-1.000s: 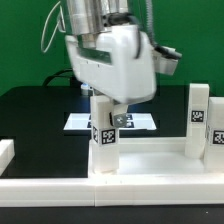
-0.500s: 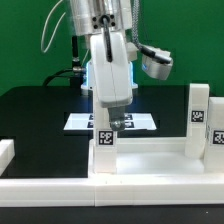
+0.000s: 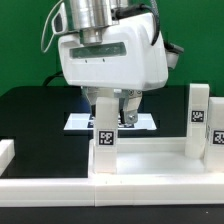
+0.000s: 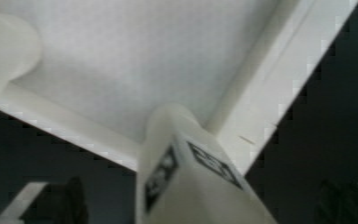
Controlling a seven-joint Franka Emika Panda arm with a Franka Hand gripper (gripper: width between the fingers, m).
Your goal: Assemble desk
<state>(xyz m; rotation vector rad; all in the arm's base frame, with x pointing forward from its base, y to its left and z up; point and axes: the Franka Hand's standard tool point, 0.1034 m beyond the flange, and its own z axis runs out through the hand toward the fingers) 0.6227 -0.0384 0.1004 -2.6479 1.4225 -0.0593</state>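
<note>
The white desk tabletop (image 3: 150, 160) lies near the front of the black table. One tagged white leg (image 3: 105, 135) stands upright at its corner on the exterior view's left. A second leg (image 3: 198, 125) stands at the corner on the exterior view's right. My gripper (image 3: 113, 108) hangs straight over the first leg, its fingers down on either side of the leg's top. In the wrist view the leg (image 4: 194, 175) rises between the two dark fingers (image 4: 34, 200) with a gap on each side, above the rimmed tabletop (image 4: 140, 60). The gripper is open.
The marker board (image 3: 146, 122) lies flat behind the tabletop. A long low white bar (image 3: 50, 188) runs along the front edge, and a short white bar end (image 3: 5, 150) sits at the exterior view's left. Cables hang behind the arm.
The hand has turned about its vertical axis over the left leg, from angled, to edge-on, to broadside now. The leg has turned in place, and the tabletop has not shifted.
</note>
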